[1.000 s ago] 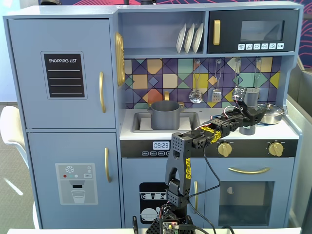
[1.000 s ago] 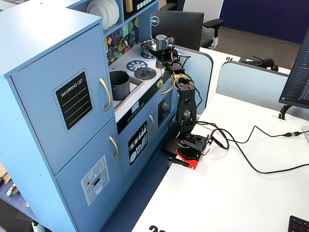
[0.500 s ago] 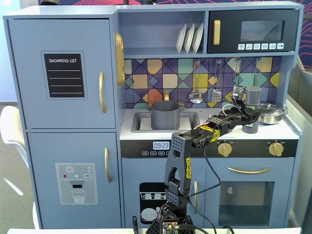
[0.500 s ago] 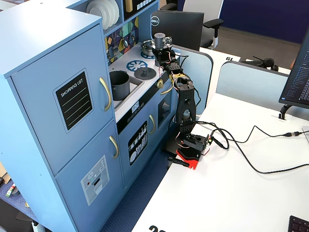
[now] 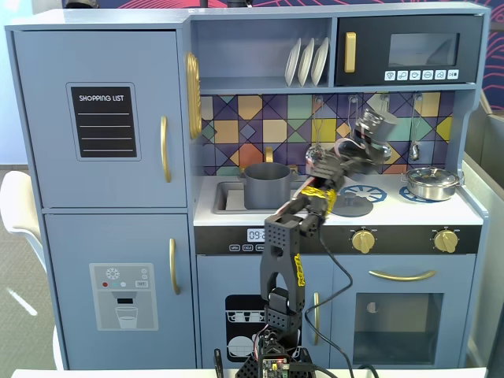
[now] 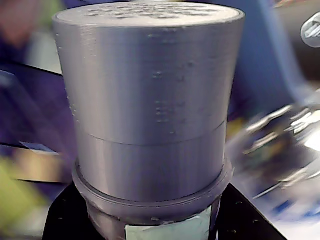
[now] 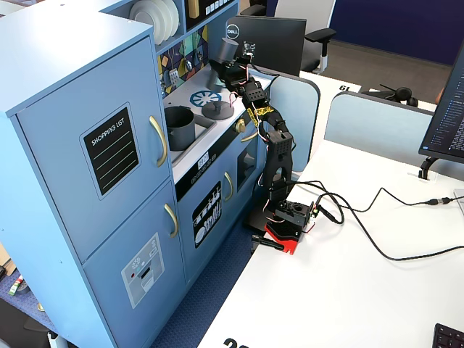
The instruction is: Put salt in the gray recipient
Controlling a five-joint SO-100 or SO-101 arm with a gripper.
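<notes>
Gripper clamped on salt, tilted, raised above stovetop, right of gray recipient.

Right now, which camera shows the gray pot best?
A fixed view, facing the kitchen: the gray pot sits unobstructed in the sink. The angled fixed view shows it smaller. The wrist view shows only the salt shaker.

Tilted salt aloft; pot in sink
</notes>
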